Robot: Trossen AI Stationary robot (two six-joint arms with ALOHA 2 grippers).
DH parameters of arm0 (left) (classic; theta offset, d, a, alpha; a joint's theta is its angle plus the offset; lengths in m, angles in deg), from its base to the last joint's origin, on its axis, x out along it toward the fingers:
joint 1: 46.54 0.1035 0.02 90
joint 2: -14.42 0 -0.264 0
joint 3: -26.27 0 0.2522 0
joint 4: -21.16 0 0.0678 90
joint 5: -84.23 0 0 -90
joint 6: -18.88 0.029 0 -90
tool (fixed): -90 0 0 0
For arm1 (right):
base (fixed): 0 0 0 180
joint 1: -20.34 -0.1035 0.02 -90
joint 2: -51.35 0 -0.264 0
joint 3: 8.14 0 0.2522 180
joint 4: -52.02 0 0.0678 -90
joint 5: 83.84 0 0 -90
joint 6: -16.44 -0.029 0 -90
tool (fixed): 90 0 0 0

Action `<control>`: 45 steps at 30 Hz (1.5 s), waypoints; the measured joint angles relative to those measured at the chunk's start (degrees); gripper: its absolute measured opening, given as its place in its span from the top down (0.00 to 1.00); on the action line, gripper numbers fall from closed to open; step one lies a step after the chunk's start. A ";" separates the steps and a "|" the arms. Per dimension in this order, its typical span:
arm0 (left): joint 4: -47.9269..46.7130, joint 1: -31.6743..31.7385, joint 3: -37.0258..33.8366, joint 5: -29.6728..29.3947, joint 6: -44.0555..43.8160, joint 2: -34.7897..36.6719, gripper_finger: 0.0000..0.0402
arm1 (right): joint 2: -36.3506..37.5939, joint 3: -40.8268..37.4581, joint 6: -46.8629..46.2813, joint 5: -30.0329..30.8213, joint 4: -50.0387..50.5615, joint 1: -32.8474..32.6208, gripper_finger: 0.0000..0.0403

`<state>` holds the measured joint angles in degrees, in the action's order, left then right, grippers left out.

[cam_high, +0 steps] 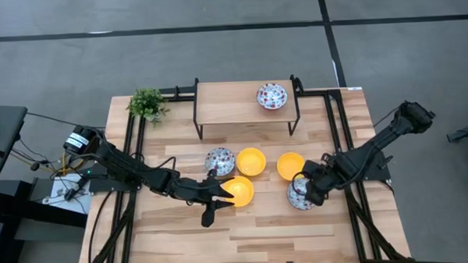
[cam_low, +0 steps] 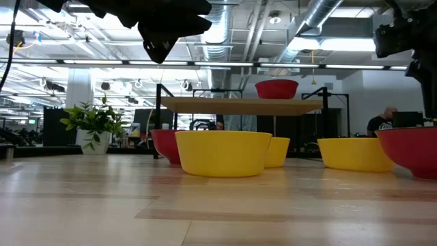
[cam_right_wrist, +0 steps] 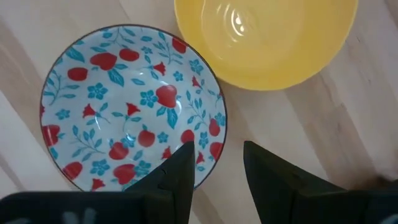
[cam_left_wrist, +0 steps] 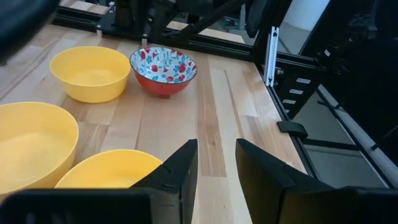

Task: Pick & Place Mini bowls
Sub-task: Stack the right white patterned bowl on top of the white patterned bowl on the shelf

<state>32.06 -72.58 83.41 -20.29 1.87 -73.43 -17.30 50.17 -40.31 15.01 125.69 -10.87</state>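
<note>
Five mini bowls rest on their bases on the wooden table: a floral one [cam_high: 219,161], three yellow ones [cam_high: 251,161] [cam_high: 291,165] [cam_high: 238,191] and a second floral one [cam_high: 300,195]. Another floral bowl [cam_high: 272,96] sits on the shelf. My left gripper [cam_left_wrist: 216,168] is open beside and above the nearest yellow bowl [cam_left_wrist: 112,169], with nothing between its fingers. My right gripper [cam_right_wrist: 217,168] is open and points down above the floral bowl's rim [cam_right_wrist: 208,99], one finger over its inside, one over the table. It hangs just above that bowl [cam_low: 410,150].
A small wooden shelf on black legs [cam_high: 245,108] stands at the far middle. A green potted plant [cam_high: 147,105] is at the far left corner. Black frame rails [cam_high: 339,128] run along both sides of the table. Bare wood lies along the near edge [cam_high: 246,240].
</note>
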 joint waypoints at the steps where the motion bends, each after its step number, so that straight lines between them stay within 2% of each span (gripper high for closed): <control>1: 0.00 0.00 0.00 0.00 0.00 0.00 0.73 | 0.01 -0.09 1.49 -0.24 -0.14 0.63 0.68; 8: -0.02 0.00 0.00 0.00 0.00 0.02 0.73 | 0.45 -4.89 8.70 -5.80 -5.28 4.32 0.68; 26: 0.07 0.00 0.00 0.00 0.02 0.04 0.73 | 0.42 -10.03 6.67 -7.59 -13.12 4.31 0.69; 31: 0.07 0.00 0.00 0.00 0.02 0.04 0.73 | 0.42 -10.03 6.62 -7.80 -13.25 4.34 0.76; 38: 0.07 0.00 -0.02 0.00 0.02 0.04 0.73 | 0.68 -9.69 6.71 -9.55 -14.08 4.36 0.97; 43: 0.07 -0.02 -0.02 -0.01 0.02 0.06 0.73 | 0.55 -9.91 6.64 -10.26 -14.52 4.38 0.95; 45: 0.05 -0.02 -0.02 0.00 0.02 0.07 0.73 | 0.50 -9.91 6.66 -12.45 -15.31 4.40 0.97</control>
<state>32.11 -72.60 83.39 -20.29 1.89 -73.36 -16.79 40.27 -33.65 2.56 110.38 -6.47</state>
